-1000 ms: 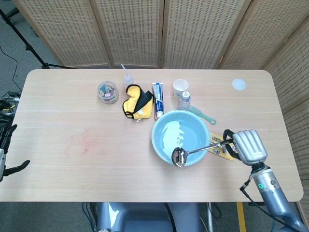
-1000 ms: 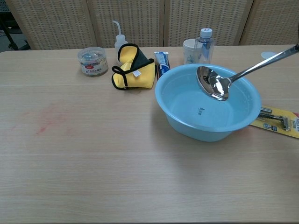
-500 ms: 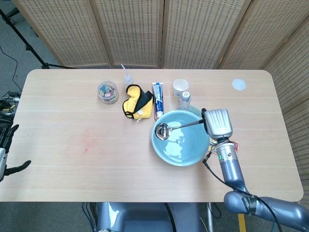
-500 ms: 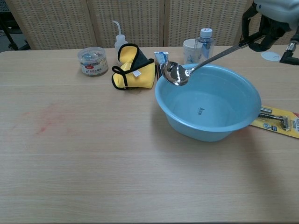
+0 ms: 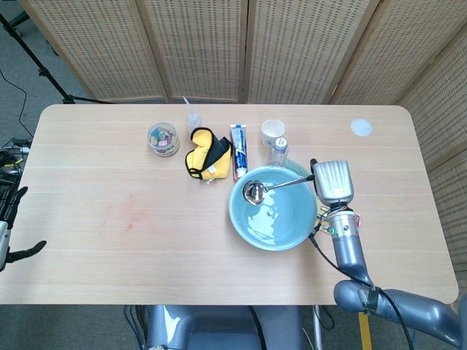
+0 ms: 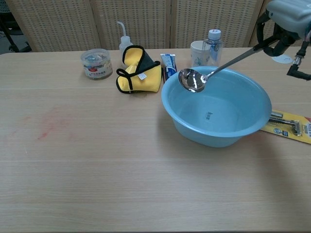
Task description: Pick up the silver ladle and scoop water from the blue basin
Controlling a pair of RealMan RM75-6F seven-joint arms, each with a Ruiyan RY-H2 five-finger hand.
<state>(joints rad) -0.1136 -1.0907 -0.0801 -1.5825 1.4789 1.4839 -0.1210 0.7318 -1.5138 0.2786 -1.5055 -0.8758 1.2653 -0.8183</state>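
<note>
My right hand (image 5: 332,181) (image 6: 286,19) grips the handle end of the silver ladle (image 5: 281,184) (image 6: 218,68) above the right side of the blue basin (image 5: 301,226) (image 6: 243,127). The ladle's bowl (image 6: 192,80) hangs in the air over the basin's far left part, above the water. The basin stands on the wooden table right of centre. My left hand (image 5: 9,226) shows at the left frame edge, off the table, fingers apart and holding nothing.
Behind the basin stand a clear bottle (image 6: 213,44), a white cup (image 6: 198,52), a toothpaste tube (image 6: 168,64), a yellow-black cloth (image 6: 138,72), a small jar (image 6: 96,63) and a squeeze bottle (image 6: 124,39). A carded razor (image 6: 290,124) lies right of the basin; a white lid (image 5: 360,127) is far right.
The right hand swung the ladle from the basin's near right side up over its far left rim, then shifted the bowl slightly right and inward over the water.
</note>
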